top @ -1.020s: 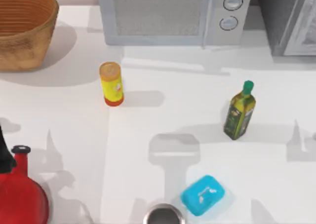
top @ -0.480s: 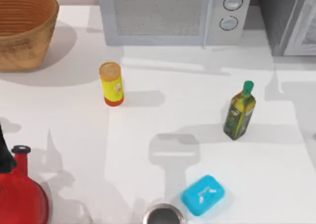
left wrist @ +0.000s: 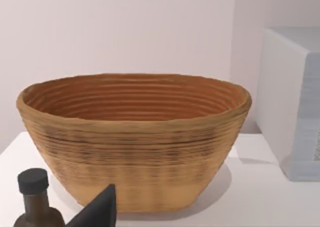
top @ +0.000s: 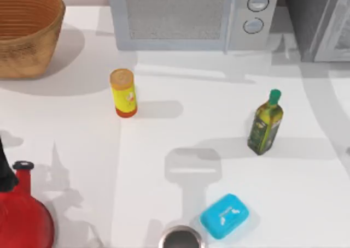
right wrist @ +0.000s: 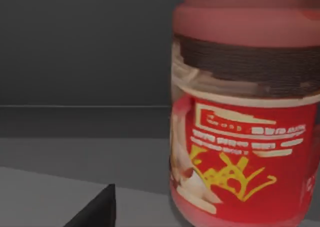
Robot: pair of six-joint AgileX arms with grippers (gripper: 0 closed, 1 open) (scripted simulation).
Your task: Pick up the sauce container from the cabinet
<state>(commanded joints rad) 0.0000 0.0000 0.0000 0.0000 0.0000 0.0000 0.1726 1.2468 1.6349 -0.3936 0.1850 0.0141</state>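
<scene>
— Right gripper, where is it?
— Its wrist view looks into the cabinet point(right wrist: 75, 62), with dark grey walls and floor around it. One dark fingertip point(right wrist: 95, 209) pokes into the frame, low and just beside the jar point(right wrist: 245, 127) without touching it. I cannot tell how wide the claw stands.
— And the jar itself?
— Upright on the cabinet floor, red lid up, dark band under the lid, red label with yellow and pale print. It stands close in front of the wrist.
— Where is the cabinet on the table?
— At the far right corner point(top: 320, 21), next to the microwave point(top: 191, 16) along the far edge.
— Left arm?
— Parked toward the near left corner. Its wrist camera faces the basket point(left wrist: 135, 137), which sits at the far left corner. One fingertip point(left wrist: 97, 212) shows, beside a dark bottle cap point(left wrist: 32, 182). Its opening I cannot tell either.
— Anything else on the table?
— A yellow canister point(top: 123, 92) left of centre, a green oil bottle point(top: 266, 122) right of centre, a blue soap box point(top: 224, 216) and a metal cup point(top: 180, 238) at the near edge, and a red kettle point(top: 22, 215) at the near left corner.
</scene>
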